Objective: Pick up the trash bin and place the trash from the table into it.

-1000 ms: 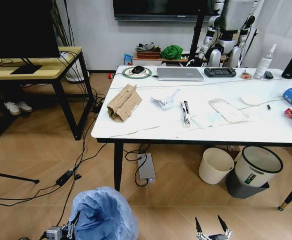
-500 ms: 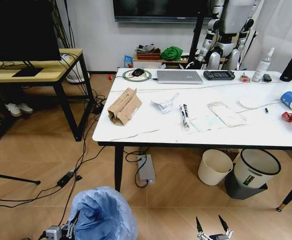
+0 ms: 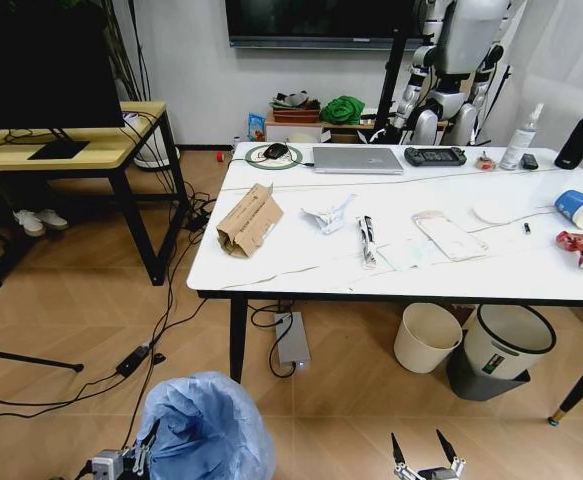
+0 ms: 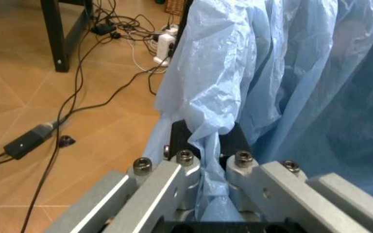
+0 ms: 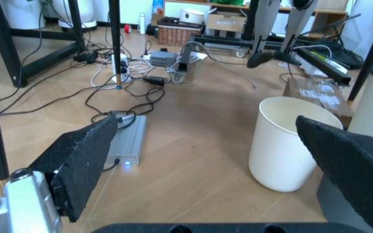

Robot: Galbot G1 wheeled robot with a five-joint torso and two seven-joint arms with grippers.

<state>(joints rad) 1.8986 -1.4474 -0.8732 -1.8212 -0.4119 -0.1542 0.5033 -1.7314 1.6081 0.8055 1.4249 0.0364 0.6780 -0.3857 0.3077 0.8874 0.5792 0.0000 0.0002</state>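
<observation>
Whole head view shifted slightly: camera moved, objects unmoved. Trash bin [image 3: 207,428] gripped at bag edge by closed left hand [image 4: 207,167], low before counter [image 3: 301,272]. Right hand [image 3: 423,463] spread, empty. Carry step judged underway; trash [image 3: 248,220] to be approached next.

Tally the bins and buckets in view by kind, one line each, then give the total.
Blue-bag-lined trash bin, left gripper shut on its bag: 1
Plain cream bucket under the table: 1
Grey bin under the table: 1
White bin under the table: 1
Total: 4
</observation>
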